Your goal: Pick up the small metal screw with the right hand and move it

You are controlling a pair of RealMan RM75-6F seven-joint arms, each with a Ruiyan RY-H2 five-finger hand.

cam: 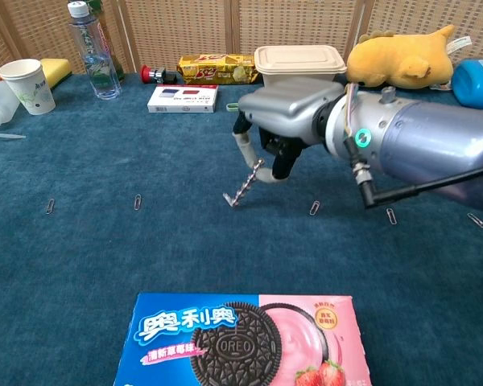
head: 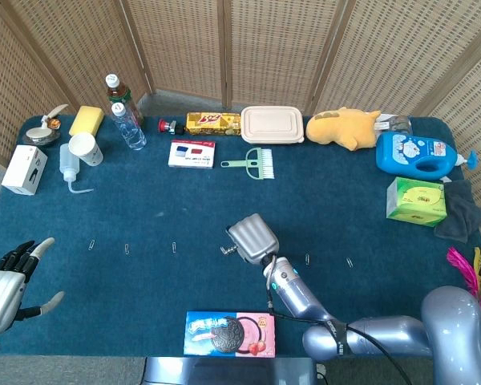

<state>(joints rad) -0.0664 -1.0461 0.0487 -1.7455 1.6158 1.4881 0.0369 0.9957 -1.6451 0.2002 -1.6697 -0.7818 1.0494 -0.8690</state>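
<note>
The small metal screw [cam: 243,187] hangs tilted just above the blue cloth, its tip pointing down-left, pinched by the fingertips of my right hand [cam: 283,129]. In the head view the same right hand [head: 252,238] sits at the table's middle front, with the screw [head: 227,250] poking out at its left side. My left hand [head: 6,285] hovers at the near left corner with its fingers spread and nothing in it.
An Oreo box [cam: 241,341] lies at the front edge below the right hand. Several paper clips [cam: 315,207] lie in a row across the cloth. Bottles [head: 128,124], a cup [head: 85,147], boxes, a brush [head: 252,163], a lidded container [head: 272,124] and a plush toy [head: 348,127] line the back.
</note>
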